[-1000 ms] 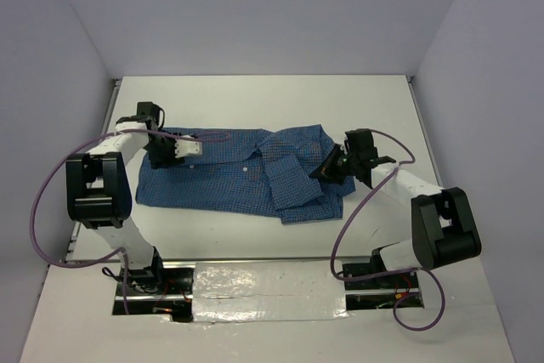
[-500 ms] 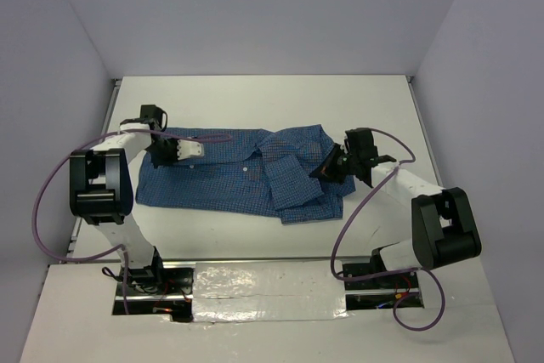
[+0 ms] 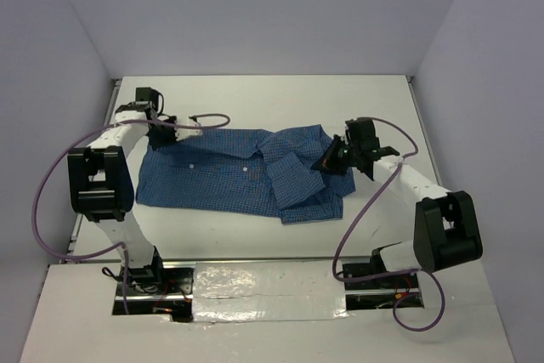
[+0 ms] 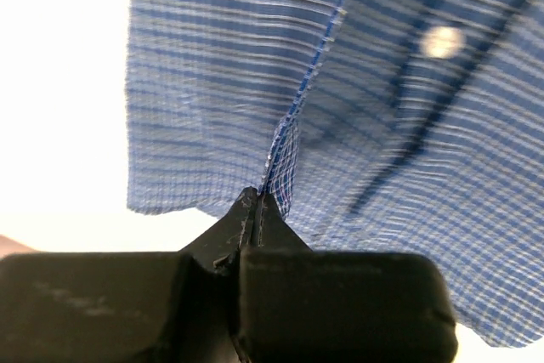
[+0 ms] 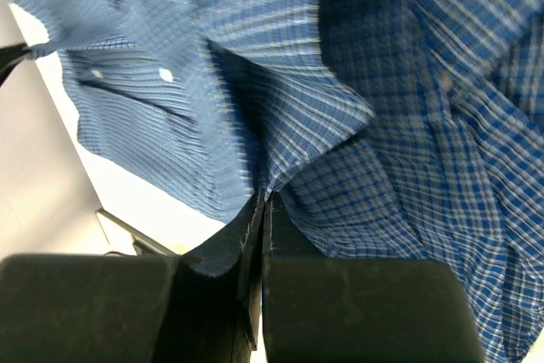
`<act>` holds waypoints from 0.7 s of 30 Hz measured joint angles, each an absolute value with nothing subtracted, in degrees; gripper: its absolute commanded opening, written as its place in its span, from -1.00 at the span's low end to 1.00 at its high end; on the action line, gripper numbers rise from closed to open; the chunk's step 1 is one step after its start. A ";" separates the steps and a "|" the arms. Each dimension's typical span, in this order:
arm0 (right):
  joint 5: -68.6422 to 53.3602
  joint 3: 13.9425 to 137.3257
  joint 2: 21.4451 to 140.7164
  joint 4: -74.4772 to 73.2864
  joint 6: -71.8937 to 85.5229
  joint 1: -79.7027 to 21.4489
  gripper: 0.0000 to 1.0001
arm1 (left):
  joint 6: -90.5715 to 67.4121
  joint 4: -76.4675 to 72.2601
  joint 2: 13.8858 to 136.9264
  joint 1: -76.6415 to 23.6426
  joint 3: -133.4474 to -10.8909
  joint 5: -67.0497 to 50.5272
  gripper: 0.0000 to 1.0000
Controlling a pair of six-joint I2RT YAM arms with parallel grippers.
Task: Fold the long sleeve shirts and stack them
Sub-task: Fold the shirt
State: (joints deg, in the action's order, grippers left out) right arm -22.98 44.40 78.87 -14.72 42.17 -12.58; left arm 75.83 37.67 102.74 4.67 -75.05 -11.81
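The table bears the shirt, which lies spread across its middle between the two arms, with its right end bunched into folds. The left gripper is closed tight, pinching the shirt's edge at its far left corner. The right gripper is likewise clamped on a fold at the shirt's right end. Small white buttons dot the cloth.

There is one shirt on one table. Two white buttons show on it from above. There are two arms, so two grippers: one left gripper, one right gripper. There are two purple cables.
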 measured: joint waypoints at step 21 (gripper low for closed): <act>-28.14 47.44 66.13 -30.06 33.32 -12.12 -1.00 | 83.50 34.44 102.35 10.28 -77.95 -10.33 -0.98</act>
State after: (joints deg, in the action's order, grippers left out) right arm -28.14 47.44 66.13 -30.06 33.32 -12.12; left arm 83.50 34.44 102.35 10.28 -77.95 -10.33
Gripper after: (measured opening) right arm 0.009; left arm 0.036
